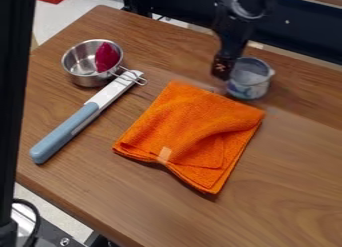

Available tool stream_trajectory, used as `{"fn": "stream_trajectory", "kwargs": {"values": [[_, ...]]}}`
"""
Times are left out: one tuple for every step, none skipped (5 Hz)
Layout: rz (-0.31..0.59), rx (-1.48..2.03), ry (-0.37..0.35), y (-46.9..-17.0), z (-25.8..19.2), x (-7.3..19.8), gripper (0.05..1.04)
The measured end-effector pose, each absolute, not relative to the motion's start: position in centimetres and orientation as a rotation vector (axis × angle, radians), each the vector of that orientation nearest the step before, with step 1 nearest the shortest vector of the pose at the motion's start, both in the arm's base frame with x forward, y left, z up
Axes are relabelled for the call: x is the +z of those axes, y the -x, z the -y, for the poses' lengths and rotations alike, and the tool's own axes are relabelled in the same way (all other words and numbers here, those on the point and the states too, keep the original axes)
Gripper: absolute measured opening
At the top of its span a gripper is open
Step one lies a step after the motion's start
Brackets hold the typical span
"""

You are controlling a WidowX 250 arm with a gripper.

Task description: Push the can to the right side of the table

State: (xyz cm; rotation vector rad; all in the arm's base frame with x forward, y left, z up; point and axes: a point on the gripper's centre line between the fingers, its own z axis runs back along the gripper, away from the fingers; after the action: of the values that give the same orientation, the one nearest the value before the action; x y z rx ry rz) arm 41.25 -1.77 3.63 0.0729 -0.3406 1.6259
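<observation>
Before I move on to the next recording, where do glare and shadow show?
Camera view: a soft pale sheen on the table at the picture's right, bright glints on the metal cup, a narrow dark shadow along the orange cloth's lower edge.

your short, round can [249,81], pale gray with blue markings on its side, standing upright on your surface [300,166], at the upper right of your camera view
</observation>
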Motion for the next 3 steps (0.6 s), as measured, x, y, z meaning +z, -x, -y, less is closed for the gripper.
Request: {"fn": "stream_trajectory", "kwargs": {"values": [[0.300,1.619,-0.079,-41.1,3.6,3.2,0.999],[0.290,1.592,-0.074,-40.9,4.9,3.1,0.999],[0.288,1.563,-0.060,-40.9,6.3,3.3,0.999]]}}
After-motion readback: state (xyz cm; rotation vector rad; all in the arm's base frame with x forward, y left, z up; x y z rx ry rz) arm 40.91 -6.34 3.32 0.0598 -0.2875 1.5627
